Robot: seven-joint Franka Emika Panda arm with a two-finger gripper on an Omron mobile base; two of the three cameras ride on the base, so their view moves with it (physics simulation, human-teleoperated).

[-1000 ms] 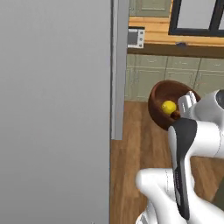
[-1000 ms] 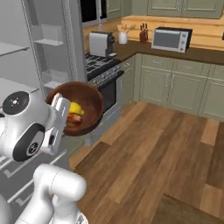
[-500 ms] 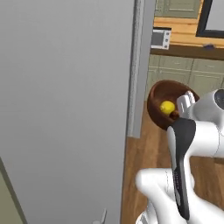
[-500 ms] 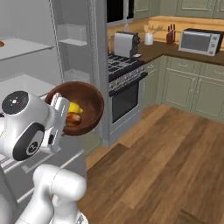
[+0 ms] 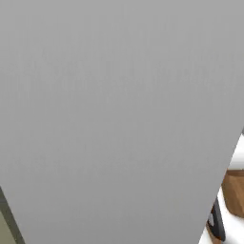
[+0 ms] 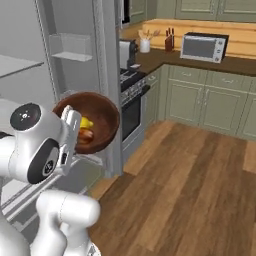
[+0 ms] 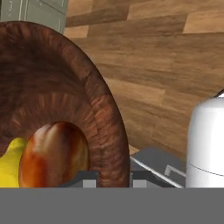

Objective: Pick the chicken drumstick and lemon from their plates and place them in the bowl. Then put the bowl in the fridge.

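In the left base view, a flat grey panel of the fridge (image 5: 109, 109) stands close before the camera. At the lower right of that panel a sliver of wooden floor (image 5: 234, 190) shows, with a dark strip of the robot arm (image 5: 217, 223) beside it.

In the right base view, the bowl (image 6: 95, 120) is held up in the air, tipped on its side so its hollow faces the camera. It sits just in front of the open fridge (image 6: 65, 65), whose white shelves (image 6: 17, 64) are behind and to the left of the bowl. The lemon (image 6: 86, 122) lies inside the bowl against its lower left wall, and the chicken drumstick (image 6: 85, 135) lies touching it just below. The tool (image 6: 71, 131) is clenched on the bowl's left rim, its pale fingers overlapping the edge. To the right of the bowl are a stove (image 6: 131, 97), then green cabinets (image 6: 205, 97) under a dark bench (image 6: 165, 59) carrying a toaster (image 6: 127, 50) and a microwave (image 6: 202, 46).

In the hand view, the bowl's (image 7: 65, 100) thick rim arcs across the left half. The drumstick (image 7: 54, 155) rests low inside it, with the lemon (image 7: 9, 164) touching its left side. To the right of the bowl lies wooden floor (image 7: 166, 52).
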